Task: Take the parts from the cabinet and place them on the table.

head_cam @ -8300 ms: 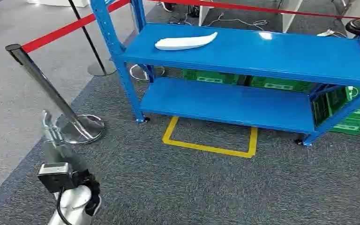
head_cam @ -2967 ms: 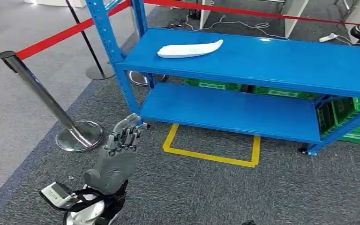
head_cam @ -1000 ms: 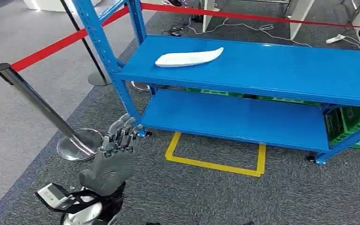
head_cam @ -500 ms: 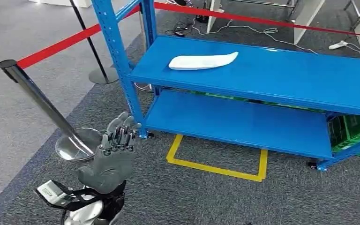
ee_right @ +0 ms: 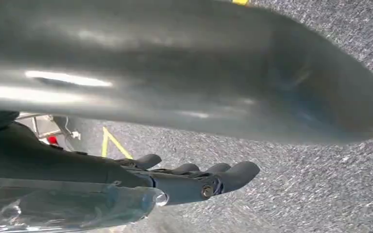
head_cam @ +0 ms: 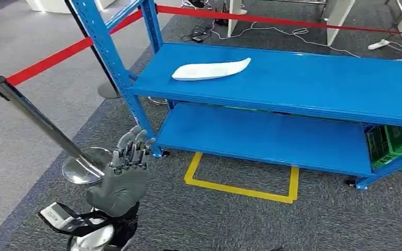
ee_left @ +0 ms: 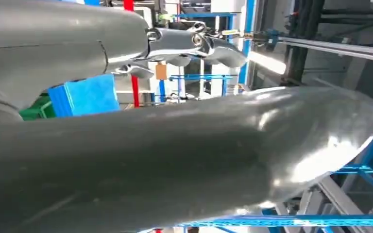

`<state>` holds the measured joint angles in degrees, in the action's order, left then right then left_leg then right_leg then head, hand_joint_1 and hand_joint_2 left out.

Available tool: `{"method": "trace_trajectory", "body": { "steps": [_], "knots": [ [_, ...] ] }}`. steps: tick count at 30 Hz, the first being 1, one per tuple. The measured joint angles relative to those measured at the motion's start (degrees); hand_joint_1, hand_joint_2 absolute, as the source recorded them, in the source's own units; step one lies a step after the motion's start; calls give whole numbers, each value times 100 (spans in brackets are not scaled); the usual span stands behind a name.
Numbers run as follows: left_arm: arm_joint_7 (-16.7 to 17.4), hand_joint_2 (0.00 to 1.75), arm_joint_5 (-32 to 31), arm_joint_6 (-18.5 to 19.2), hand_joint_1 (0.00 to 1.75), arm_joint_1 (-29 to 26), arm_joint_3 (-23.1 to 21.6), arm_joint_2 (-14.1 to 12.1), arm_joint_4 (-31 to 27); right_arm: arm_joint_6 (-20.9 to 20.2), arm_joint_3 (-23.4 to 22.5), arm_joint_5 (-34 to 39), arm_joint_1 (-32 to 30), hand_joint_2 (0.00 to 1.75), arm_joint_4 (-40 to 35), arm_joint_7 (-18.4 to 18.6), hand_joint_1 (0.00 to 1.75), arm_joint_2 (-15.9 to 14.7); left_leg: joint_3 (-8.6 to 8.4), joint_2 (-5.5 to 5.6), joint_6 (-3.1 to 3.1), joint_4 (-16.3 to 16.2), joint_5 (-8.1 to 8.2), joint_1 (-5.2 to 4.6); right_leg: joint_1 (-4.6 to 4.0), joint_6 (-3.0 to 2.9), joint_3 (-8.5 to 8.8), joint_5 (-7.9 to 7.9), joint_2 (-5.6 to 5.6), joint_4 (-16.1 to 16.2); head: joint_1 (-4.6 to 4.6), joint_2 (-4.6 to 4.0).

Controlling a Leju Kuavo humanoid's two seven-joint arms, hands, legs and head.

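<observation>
A long white curved part (head_cam: pixel 211 69) lies on the upper blue shelf (head_cam: pixel 319 78) of the cabinet, near its left end. My left hand (head_cam: pixel 123 170) is raised at the lower left in the head view, well short of the cabinet, fingers stretched upward and holding nothing. The left wrist view has its thick grey thumb (ee_left: pixel 175 160) and extended fingers (ee_left: pixel 194 43) close up, with nothing between them. In the right wrist view my right hand (ee_right: pixel 175 182) hangs over the grey carpet, its dark fingers (ee_right: pixel 223 174) straight and empty.
A chrome stanchion post (head_cam: pixel 36 117) with its round base (head_cam: pixel 86 164) and red belt (head_cam: pixel 57 52) stands left of the cabinet, close to my left hand. A yellow floor square (head_cam: pixel 241 183) marks the carpet before the lower shelf (head_cam: pixel 261 138). Green crates (head_cam: pixel 392 144) sit behind it at right.
The whole picture has shifted a little, so the camera has moved nearer the cabinet. My left hand, already up at first, has turned and moved right; over the last second it has kept its pose.
</observation>
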<state>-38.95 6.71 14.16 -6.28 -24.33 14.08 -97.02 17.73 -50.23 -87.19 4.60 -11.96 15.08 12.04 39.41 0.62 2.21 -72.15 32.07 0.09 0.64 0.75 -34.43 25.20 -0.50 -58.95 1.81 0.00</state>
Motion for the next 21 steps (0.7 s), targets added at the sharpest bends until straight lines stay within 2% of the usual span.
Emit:
{"method": "trace_trajectory", "body": {
  "steps": [2, 3, 4, 5, 7, 8, 9, 10, 12, 13, 14, 15, 17, 18, 19, 20, 21],
  "knots": [
    [0, 0, 9, 4, 0, 1, -2, 0, 0, 0, 0, -2, 0, 0, 0, -2, 0, 0, -418, -2, -44, 916, -541, 0, 2, 17, 35, 11, -17, 0, 0, 0],
    [0, 0, 9, 17, 0, 2, -4, 0, -2, -2, 2, -4, -1, 0, 0, -4, 0, 0, -605, -20, -69, 1296, -669, -1, 1, 37, 44, 17, -24, 1, 2, 0],
    [0, 0, 4, 31, 0, 6, -7, 2, -2, -2, 2, -7, 2, 0, 0, -5, 0, 0, -674, -15, -94, 1520, -605, -6, -50, 89, 22, 52, -32, -47, 2, 0],
    [0, 0, 0, 39, 0, 3, -9, 2, -2, -2, 0, -9, 1, 0, 0, -7, 0, 0, -657, -12, -119, 1486, -615, -9, -46, 118, 24, 34, -25, -7, -26, 0],
    [0, 0, -37, 42, 0, 1, -4, 2, -2, -2, 0, -22, 0, 0, 0, -7, 0, 0, -649, 6, -189, 1492, -625, -28, -28, 190, 50, 12, -18, 43, -24, 0],
    [0, 0, -42, 42, 0, 3, -11, 7, -2, -2, 2, -24, 2, 0, 0, -7, 0, 0, -673, 4, -236, 1541, -659, 15, -23, 220, 40, 31, -16, 25, -11, 0],
    [0, 0, -46, 44, 0, 3, -17, 9, -2, 0, 0, -28, 1, 0, 0, -7, 0, 0, -688, 2, -249, 1544, -663, 19, -19, 251, -8, 106, -4, -75, -43, 0],
    [0, 0, -37, 44, 0, 3, -20, 9, -2, -2, 2, -31, 3, 0, 0, -7, 0, 0, -693, -2, -285, 1543, -658, 21, -18, 279, -149, 301, 3, -380, -77, 0],
    [0, 0, -35, 44, 0, 2, -15, 11, -2, 0, 2, -39, -5, 0, 0, -4, 0, 0, -691, -4, -301, 1541, -648, 18, -7, 311, -610, 740, 4, -1342, -83, 0],
    [0, 0, -35, 46, 0, 0, -11, 11, -2, 0, 0, -42, -11, 0, 0, -2, 0, 0, -694, -4, -305, 1540, -644, 17, -8, 324, -789, 836, 3, -1692, -87, 0],
    [0, 0, -35, 44, 0, 0, -9, 11, -2, -2, 0, -42, -14, 0, 0, -2, 0, 0, -701, -2, -308, 1540, -638, 17, -6, 330, -838, 790, 5, -1756, -83, 0],
    [0, 0, -35, 46, 0, 0, -7, 11, -2, 0, 0, -42, -15, 0, 0, -2, 0, 0, -714, 0, -303, 1539, -630, 20, -5, 330, -762, 624, 5, -1577, -87, 0],
    [0, 0, -35, 46, 0, 0, -7, 13, -2, 0, 0, -44, -5, 0, 0, -2, 0, 0, -769, 10, -264, 1537, -594, 32, 6, 320, -277, 95, 9, -582, -85, 0],
    [0, 0, -35, 46, 0, 0, -7, 13, -2, 0, 0, -44, -3, 0, 0, -2, 0, 0, -793, 11, -229, 1531, -567, 30, 17, 330, -35, -57, 16, -101, -90, 0],
    [0, 0, -33, 46, 0, 0, -4, 13, -2, -2, 2, -44, 12, 0, 0, -2, 0, 0, -780, 15, -186, 1499, -538, -16, -6, 287, 50, 22, -11, -7, -94, 0],
    [0, 0, -26, 48, 0, 0, -2, 13, -2, -2, 2, -44, 14, 0, 2, -2, 0, 0, -780, 18, -167, 1505, -547, -15, -2, 221, 28, 5, -23, -9, -74, 0],
    [0, 0, -2, 52, 0, 0, 0, 13, -2, 0, 2, -44, 8, 0, 2, -2, 0, 0, -788, 18, -144, 1531, -559, -10, -15, 186, 16, 9, -25, -22, -70, 0]
  ]
}}
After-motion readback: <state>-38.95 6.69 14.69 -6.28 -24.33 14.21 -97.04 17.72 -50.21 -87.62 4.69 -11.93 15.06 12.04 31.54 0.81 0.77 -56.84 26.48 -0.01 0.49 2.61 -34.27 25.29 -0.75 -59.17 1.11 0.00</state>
